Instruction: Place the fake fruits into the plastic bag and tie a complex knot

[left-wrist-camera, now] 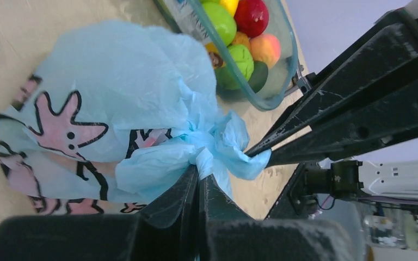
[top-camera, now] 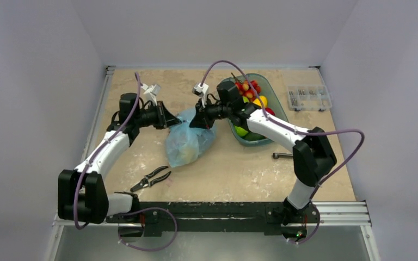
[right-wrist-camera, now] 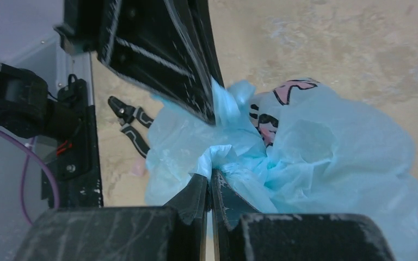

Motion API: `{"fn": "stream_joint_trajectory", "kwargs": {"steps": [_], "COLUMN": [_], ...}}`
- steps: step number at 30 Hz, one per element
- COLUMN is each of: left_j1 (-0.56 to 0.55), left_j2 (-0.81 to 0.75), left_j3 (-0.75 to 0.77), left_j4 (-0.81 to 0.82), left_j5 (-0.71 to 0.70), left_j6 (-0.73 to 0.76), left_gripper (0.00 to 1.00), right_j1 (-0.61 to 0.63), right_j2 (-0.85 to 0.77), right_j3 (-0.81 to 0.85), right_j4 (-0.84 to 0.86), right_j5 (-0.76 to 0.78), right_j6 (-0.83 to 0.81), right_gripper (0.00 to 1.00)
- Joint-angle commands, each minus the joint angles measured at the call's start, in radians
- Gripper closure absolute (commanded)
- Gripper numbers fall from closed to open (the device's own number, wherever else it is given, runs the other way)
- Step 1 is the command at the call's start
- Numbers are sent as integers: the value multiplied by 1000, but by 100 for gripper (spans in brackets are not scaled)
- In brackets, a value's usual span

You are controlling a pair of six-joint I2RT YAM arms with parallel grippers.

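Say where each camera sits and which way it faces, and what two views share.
Top external: above and behind the bases, looking down at the table; both arms show.
Left wrist: facing the plastic bag and teal dish; left gripper shows.
Right wrist: facing the plastic bag and pliers; right gripper shows.
Shared: both wrist views show the knot.

Left arm and right arm — white links, black joints, purple cables, 2 black fingers each.
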Motion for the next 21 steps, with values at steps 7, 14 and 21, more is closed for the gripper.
{"fn": "stream_joint_trajectory", "kwargs": {"steps": [7,14,21], "left_j1": [46,324,393], "left_j2": [89,135,159], "left_j3": [-121,-68,-56], "left_j4": [-157,-386,-429], "left_j5": [-87,-281,-363], "left_j6": [-12,91,139], "left_gripper": [100,100,100], "right_j1": [-92,-261,-373], "right_j2": [-25,-140,-179], "right_j3": [-57,-162,-254], "right_j4": [113,-166,-256], "right_j5": [-75,118,233], "right_j6": [225,-33,-235], "right_gripper": [100,100,100]}}
